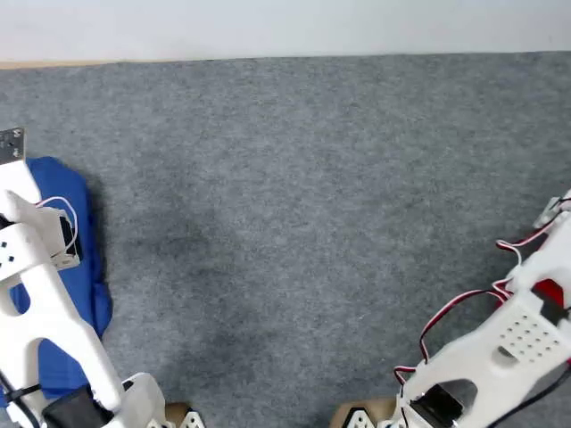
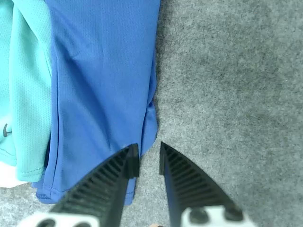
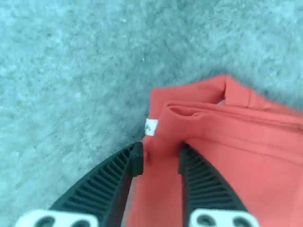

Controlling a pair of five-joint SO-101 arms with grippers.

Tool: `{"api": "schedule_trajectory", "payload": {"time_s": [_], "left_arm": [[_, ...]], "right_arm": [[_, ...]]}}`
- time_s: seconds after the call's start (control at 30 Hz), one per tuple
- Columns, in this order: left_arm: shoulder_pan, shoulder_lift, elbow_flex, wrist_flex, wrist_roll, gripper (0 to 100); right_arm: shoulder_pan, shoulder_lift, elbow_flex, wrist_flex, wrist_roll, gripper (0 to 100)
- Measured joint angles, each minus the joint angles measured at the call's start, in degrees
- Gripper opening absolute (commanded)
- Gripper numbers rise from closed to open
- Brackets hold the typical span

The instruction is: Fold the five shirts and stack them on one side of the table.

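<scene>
A folded blue shirt (image 1: 86,259) lies at the table's left edge, under the left arm (image 1: 40,294). In the left wrist view the blue shirt (image 2: 99,80) rests on a teal shirt (image 2: 26,85), with a bit of white cloth (image 2: 5,178) beneath. My left gripper (image 2: 144,158) hovers over the blue shirt's edge, slightly open and holding nothing. A red shirt (image 3: 236,142) with a white label (image 3: 151,126) lies at the right edge (image 1: 550,292). My right gripper (image 3: 160,158) is open, its fingers straddling the red shirt's corner.
Grey carpet (image 1: 303,205) covers the table between the two arms. A pale wall strip (image 1: 285,27) borders the far edge. The right arm (image 1: 508,348) with its red and white cables stands at the near right corner.
</scene>
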Motion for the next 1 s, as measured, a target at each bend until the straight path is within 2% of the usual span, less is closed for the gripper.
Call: {"api": "schedule_trajectory", "payload": {"time_s": [0.1,0.3,0.5,0.77,1.0], "left_arm": [[0.0,0.0,0.0,0.0,0.0,9],[0.0,0.0,0.0,0.0,0.0,9],[0.0,0.0,0.0,0.0,0.0,9],[0.0,0.0,0.53,0.0,0.0,9],[0.0,0.0,4.66,0.0,0.0,9]], "right_arm": [[0.0,0.79,-1.67,0.18,2.2,1.0],[0.35,0.79,-2.11,1.32,5.71,1.0],[0.18,0.79,-5.54,6.15,6.07,1.0],[0.09,0.79,-5.71,7.03,6.15,1.2],[0.62,0.79,-5.71,7.03,6.15,11.3]]}}
